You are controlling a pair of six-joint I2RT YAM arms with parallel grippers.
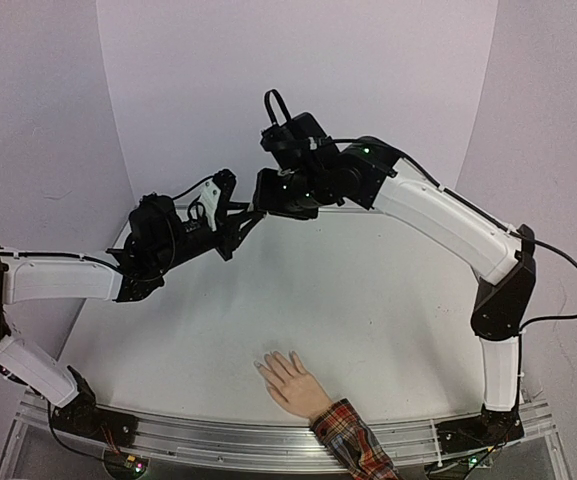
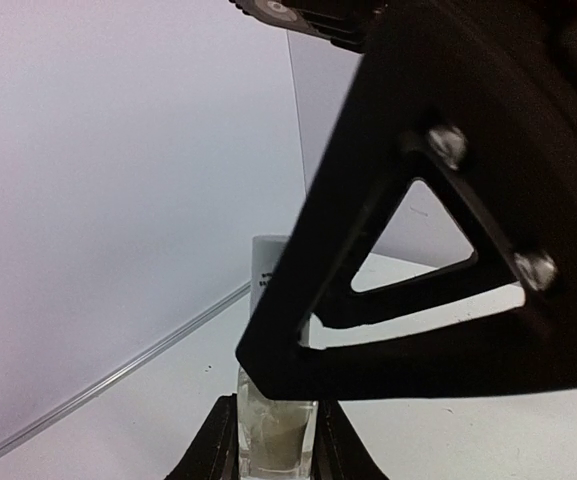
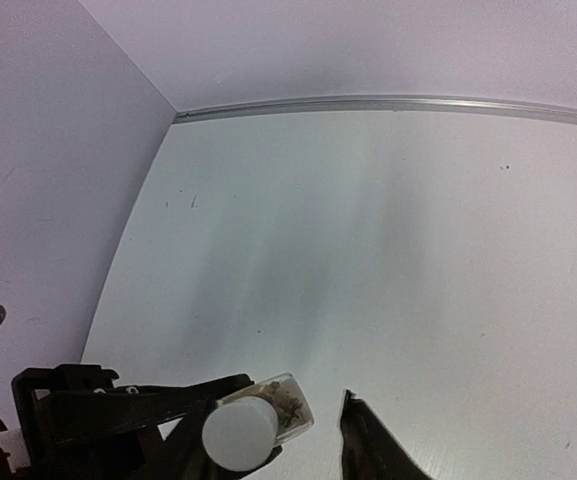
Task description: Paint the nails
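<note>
A flesh-coloured mannequin hand (image 1: 290, 381) with a red plaid cuff (image 1: 354, 446) lies palm down at the table's near edge; its nails (image 1: 268, 364) are too small to make out. High above the table, my left gripper (image 1: 236, 228) (image 2: 276, 445) is shut on a small glass polish bottle (image 2: 276, 432) (image 3: 290, 404) with a white cap (image 3: 239, 434). My right gripper (image 1: 266, 197) hovers at the cap with its jaws apart. Its one visible fingertip (image 3: 352, 412) stands clear of the cap. In the left wrist view its black finger (image 2: 438, 220) covers most of the cap.
White walls (image 1: 298, 80) close off the back and sides of the white table (image 1: 348, 300). An aluminium rail (image 1: 218, 432) runs along the near edge, with both arm bases on it. The two arms meet high over the back left of the table.
</note>
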